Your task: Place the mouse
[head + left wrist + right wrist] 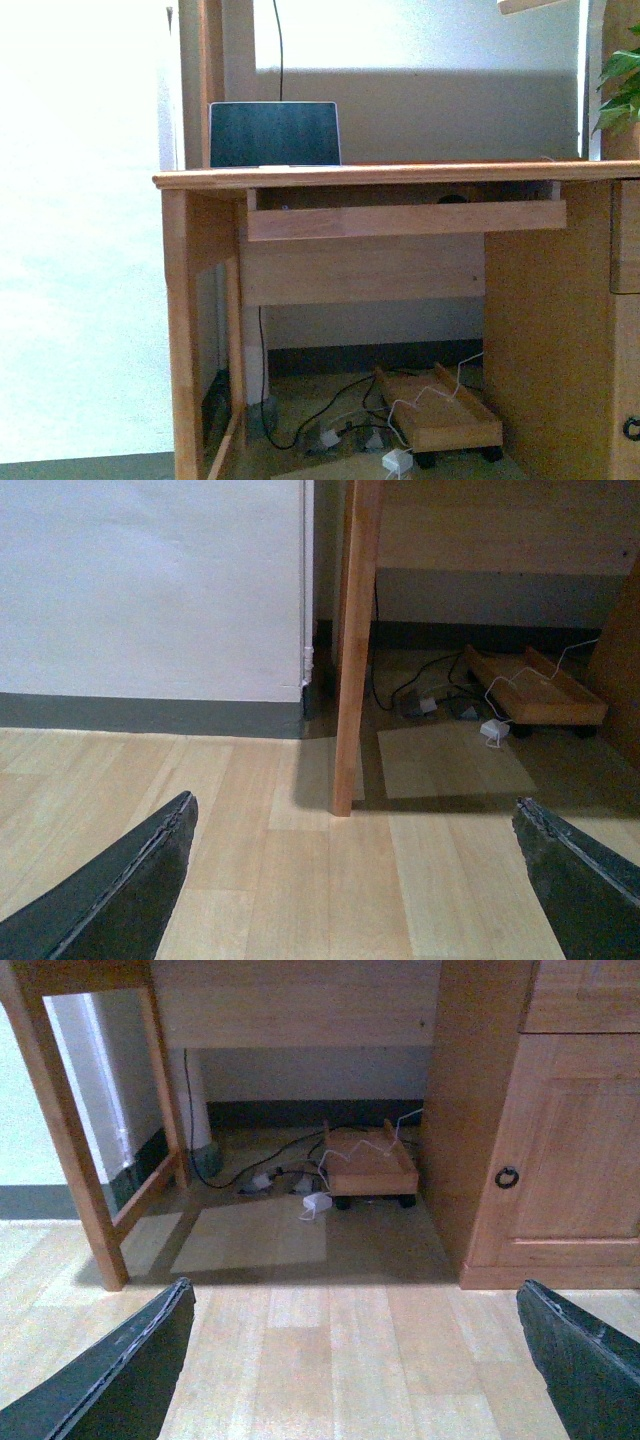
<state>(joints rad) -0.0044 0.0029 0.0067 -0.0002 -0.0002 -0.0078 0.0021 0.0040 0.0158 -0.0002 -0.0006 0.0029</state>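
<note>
Hanging low over the wooden floor (300, 880), both pincers are seen wide open and empty: the left pincer (352, 802) has only boards and a leg of the surface between its fingers, and the right pincer (353, 1286) has only bare floor. Neither arm is shown in the front view.

The surface (400, 176) carries an open laptop (274, 134) at its left. Beneath the top, a tray (405, 219) is drawn out. Inside it, toward the right, a small dark rounded shape is glimpsed above the tray's front board. This is taken to be the mouse (452, 198), though most of it is hidden and it cannot be made out with certainty. Nothing touches it.

The step in hand is judged to be the very start: the mouse is not yet approached, let alone gripped. For the next move, an arm has to be raised from floor level to the tray, probably the right one, as the mouse lies on that side. The slot between the top and the front board looks narrow, so a level entry is called for, with the fingers closed around the dome only once it sits between them. Where it is to be set down cannot be told.
</note>
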